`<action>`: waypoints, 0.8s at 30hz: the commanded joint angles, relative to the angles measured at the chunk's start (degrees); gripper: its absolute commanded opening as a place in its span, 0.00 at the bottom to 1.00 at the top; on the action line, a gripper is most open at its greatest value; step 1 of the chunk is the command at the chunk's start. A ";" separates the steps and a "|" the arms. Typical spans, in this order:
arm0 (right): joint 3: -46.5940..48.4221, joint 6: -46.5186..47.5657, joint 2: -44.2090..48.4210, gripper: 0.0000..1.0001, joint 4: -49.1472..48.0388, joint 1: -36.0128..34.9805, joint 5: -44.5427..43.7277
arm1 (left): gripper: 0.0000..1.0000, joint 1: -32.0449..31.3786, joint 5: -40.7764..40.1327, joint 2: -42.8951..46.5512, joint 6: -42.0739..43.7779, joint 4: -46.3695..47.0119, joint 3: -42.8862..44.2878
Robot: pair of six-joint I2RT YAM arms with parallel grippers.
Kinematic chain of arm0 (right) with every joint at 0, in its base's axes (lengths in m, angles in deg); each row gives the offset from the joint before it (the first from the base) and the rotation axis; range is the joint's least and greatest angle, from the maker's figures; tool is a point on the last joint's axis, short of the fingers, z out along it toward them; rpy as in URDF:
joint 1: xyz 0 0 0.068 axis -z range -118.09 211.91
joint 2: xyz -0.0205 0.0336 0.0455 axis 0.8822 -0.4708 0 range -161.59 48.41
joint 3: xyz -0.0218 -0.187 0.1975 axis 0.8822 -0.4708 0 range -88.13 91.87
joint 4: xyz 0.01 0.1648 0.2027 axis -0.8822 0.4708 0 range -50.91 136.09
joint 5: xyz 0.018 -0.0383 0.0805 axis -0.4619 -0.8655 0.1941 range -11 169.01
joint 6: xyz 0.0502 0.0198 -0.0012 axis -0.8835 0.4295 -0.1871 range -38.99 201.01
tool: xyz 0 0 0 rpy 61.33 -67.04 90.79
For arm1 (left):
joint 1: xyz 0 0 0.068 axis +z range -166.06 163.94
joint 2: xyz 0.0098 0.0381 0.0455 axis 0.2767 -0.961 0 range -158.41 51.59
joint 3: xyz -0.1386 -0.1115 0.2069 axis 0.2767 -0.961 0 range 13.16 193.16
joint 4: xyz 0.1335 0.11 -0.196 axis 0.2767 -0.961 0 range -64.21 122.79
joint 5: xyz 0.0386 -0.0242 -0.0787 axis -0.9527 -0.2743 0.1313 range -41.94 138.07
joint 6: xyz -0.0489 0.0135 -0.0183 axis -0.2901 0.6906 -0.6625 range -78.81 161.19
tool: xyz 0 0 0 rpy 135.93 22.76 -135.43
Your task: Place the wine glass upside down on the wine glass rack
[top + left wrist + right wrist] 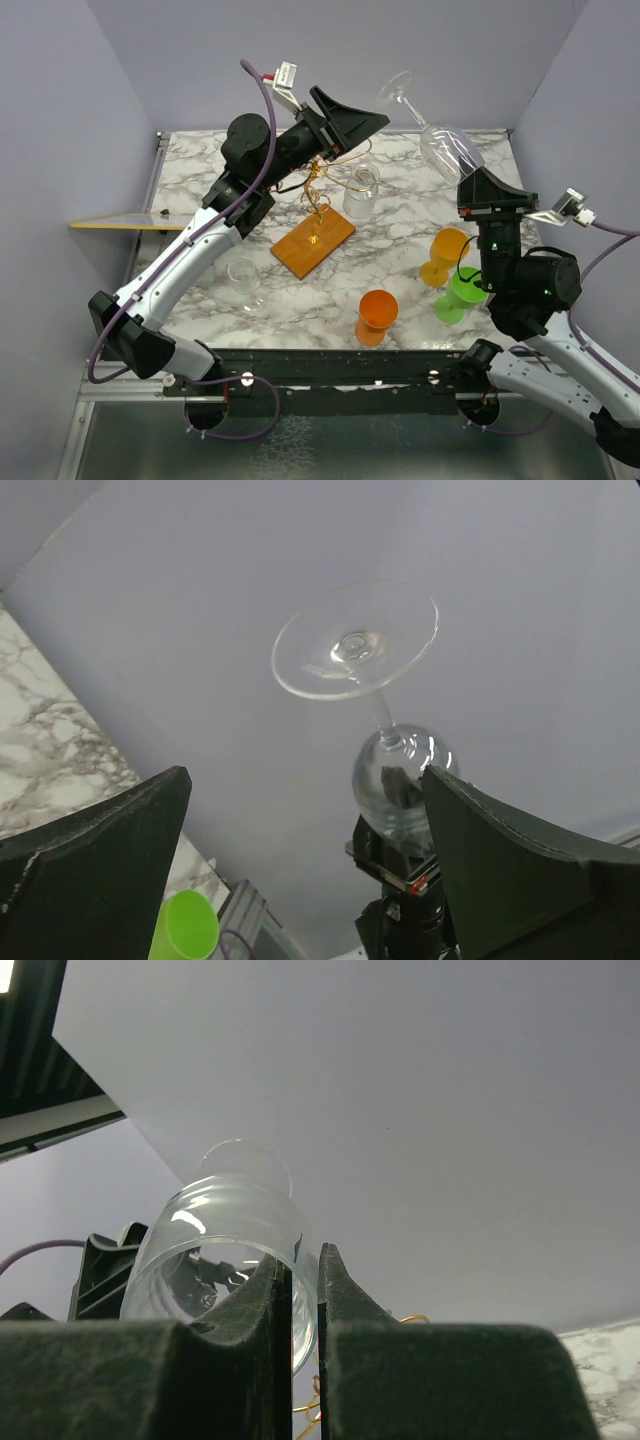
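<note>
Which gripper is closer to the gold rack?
Left. The left gripper hangs open by the rack, near its wire top. The right gripper is off to the rack's right, shut on the wine glass.

The clear wine glass point(440, 135) tilts foot-up aloft, right of the upright gold rack point(315, 235).

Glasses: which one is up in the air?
The clear wine glass, pinched by the right gripper, its round foot held highest. Nothing holds the others.
</note>
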 commanded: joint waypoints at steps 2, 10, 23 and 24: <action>-0.80 -2.25 -1.15 0.01 -7.19 0.10 5.14 | 0.99 -4.49 -8.43 -2.33 -0.28 6.84 3.42; -2.65 -4.39 -3.08 0.01 -10.48 0.07 6.27 | 0.91 -8.74 -21.96 -4.17 -3.27 9.25 3.88; -5.89 -5.02 -4.63 0.01 -13.98 0.11 8.96 | 0.34 -10.66 -32.79 -4.44 -9.11 13.44 2.94; -5.98 -4.85 -4.70 0.01 -13.95 0.12 9.23 | 0.31 -10.77 -33.08 -4.44 -9.10 13.79 2.93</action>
